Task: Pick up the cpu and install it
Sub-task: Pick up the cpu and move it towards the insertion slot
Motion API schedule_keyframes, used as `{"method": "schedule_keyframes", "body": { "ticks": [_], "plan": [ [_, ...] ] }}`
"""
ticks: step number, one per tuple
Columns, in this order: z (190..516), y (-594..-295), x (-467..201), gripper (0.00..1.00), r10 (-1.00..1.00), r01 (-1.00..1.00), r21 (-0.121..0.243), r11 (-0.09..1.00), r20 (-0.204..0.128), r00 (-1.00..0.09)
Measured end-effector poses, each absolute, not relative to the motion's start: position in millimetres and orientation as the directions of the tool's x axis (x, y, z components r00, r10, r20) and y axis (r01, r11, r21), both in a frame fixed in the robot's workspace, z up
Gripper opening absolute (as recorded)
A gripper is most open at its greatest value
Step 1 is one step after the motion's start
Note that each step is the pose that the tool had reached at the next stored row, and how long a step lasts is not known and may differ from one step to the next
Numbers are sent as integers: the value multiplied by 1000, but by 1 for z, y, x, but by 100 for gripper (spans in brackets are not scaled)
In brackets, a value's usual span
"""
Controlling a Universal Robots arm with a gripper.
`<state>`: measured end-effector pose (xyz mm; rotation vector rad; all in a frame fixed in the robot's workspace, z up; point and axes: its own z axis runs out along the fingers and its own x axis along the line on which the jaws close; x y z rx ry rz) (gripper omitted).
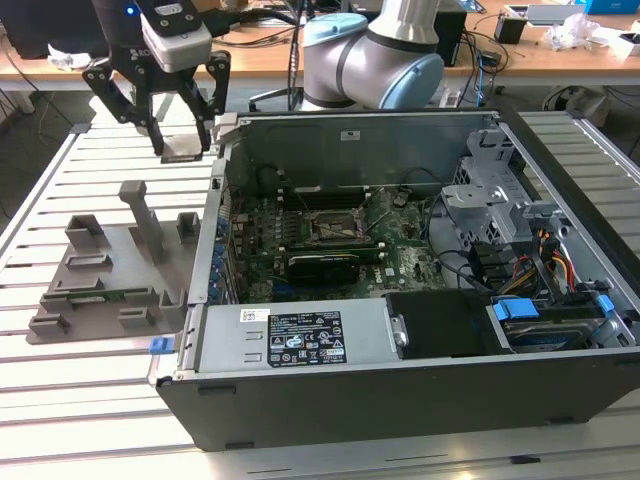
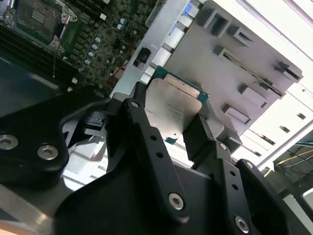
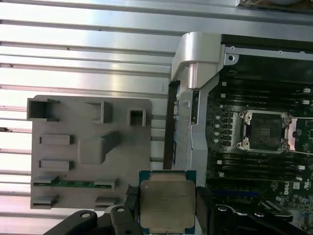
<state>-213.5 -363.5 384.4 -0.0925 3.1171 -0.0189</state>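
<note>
Silver-topped with a thin green edge, the cpu [image 3: 166, 205] is clamped by two opposite edges between the black fingers of the gripper [image 3: 167, 209]. Its other two edges are free. The second wrist view shows the same grip, with the cpu [image 2: 173, 110] seated flat between the finger pads [image 2: 139, 105].

In the exterior view the gripper [image 1: 182, 135] hangs above the slatted table [image 1: 60, 400] with the cpu [image 1: 186, 153] level at its fingertips. The nearest obstruction is the upright case wall [image 1: 225, 170], just beside the gripper on the exterior view's right. The grey fixture tray [image 1: 100, 270] lies lower, on the table, apart from the fingers. A green memory stick [image 3: 73, 183] sits in one of its slots.

The socket [image 1: 335, 228] lies on the motherboard [image 1: 400, 250] inside the open case, well apart from the cpu, with drive bays and cabling on the exterior view's right.

The table is built of pale aluminium slats with gaps between them. A wooden desk [image 1: 300, 50] carrying cables stands behind the arm [image 1: 380, 60].
</note>
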Motion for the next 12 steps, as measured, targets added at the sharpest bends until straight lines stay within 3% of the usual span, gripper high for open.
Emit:
{"method": "schedule_keyframes", "body": {
  "ticks": [12],
  "plan": [
    [384, -363, -170, 55, -59, -59, -13, 998, -22, -998]
  ]
}}
